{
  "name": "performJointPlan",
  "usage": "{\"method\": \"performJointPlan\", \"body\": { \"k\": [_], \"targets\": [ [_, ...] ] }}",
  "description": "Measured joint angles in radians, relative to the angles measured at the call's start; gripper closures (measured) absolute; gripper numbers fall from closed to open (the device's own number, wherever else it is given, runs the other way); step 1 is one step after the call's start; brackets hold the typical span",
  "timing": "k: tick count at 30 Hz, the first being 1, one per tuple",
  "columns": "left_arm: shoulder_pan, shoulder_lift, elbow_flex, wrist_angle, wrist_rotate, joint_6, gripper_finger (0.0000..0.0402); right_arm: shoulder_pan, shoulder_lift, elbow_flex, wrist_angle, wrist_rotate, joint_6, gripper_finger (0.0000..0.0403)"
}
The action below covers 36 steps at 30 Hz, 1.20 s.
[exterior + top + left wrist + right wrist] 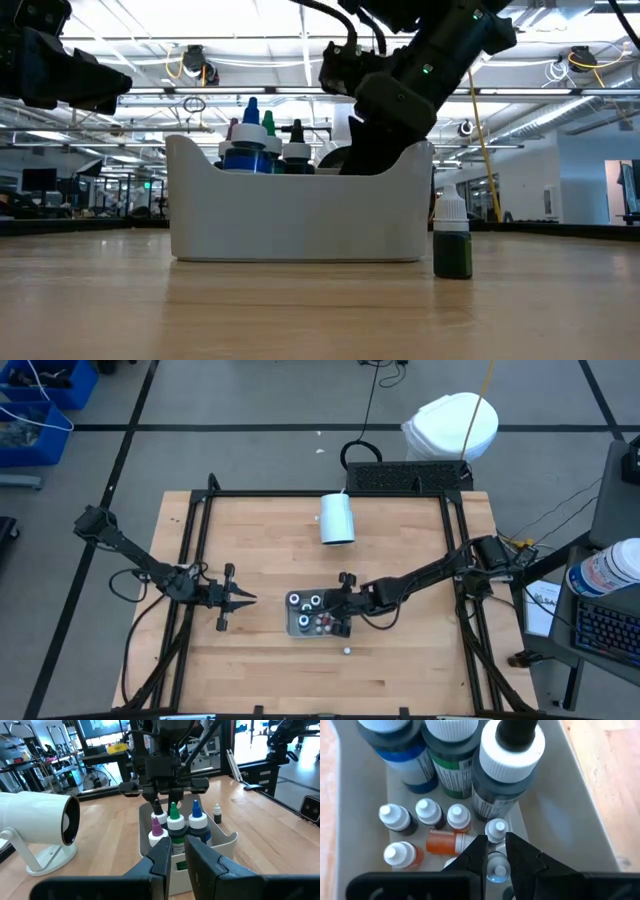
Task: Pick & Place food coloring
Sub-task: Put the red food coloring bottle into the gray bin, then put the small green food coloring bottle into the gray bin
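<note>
The food coloring fills a white tray (300, 622), also seen in the low view (300, 215). Four wide bottles (445, 755) stand at one end. Several small white-capped bottles (427, 812) stand beside them, and an orange one (445, 842) lies on its side. One small green bottle (452, 240) stands alone on the table off the tray's near side (347, 651). My right gripper (496, 852) is down inside the tray, shut on a small bottle. My left gripper (240, 598) hovers left of the tray, its fingers (179, 851) a narrow gap apart. My right gripper pinches the white cap of a small bottle (498, 870) between its two fingertips. It comes from above, slanting down from the table's right. The bottle stands upright among the others in the tray. The fingers hide its body.
A large white cylinder on a stand (337, 518) lies toward the far edge, also seen in the left wrist view (37, 822). A black frame (450, 540) runs around the tabletop. Bare wood (260, 680) lies near the tray's near and left sides.
</note>
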Motion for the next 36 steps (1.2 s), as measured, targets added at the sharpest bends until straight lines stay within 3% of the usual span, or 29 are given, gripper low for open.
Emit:
{"method": "performJointPlan", "body": {
  "k": [11, 17, 22, 28, 32, 36],
  "targets": [
    [0.0, 0.0, 0.0, 0.0, 0.0, -0.002, 0.0339, -0.001, 0.022, 0.0, -0.004, -0.003, -0.004, 0.0353],
    [0.0, 0.0, 0.0, 0.0, 0.001, -0.004, 0.0339, -0.006, 0.005, 0.0, -0.01, -0.004, 0.004, 0.0303],
    [0.0, 0.0, 0.0, -0.001, 0.001, -0.012, 0.0339, -0.008, -0.075, -0.001, -0.031, -0.003, -0.008, 0.027],
    [0.0, 0.0, 0.0, -0.002, 0.001, -0.016, 0.0339, 0.009, -0.263, -0.001, -0.073, -0.002, -0.064, 0.0268],
    [0.0, 0.0, 0.0, -0.003, 0.001, -0.016, 0.0339, 0.087, -0.37, -0.001, -0.074, 0.012, -0.112, 0.0274],
    [0.0, 0.0, 0.0, -0.004, 0.001, -0.016, 0.0339, 0.215, -0.391, -0.005, -0.07, 0.127, -0.109, 0.0279]
  ]
}}
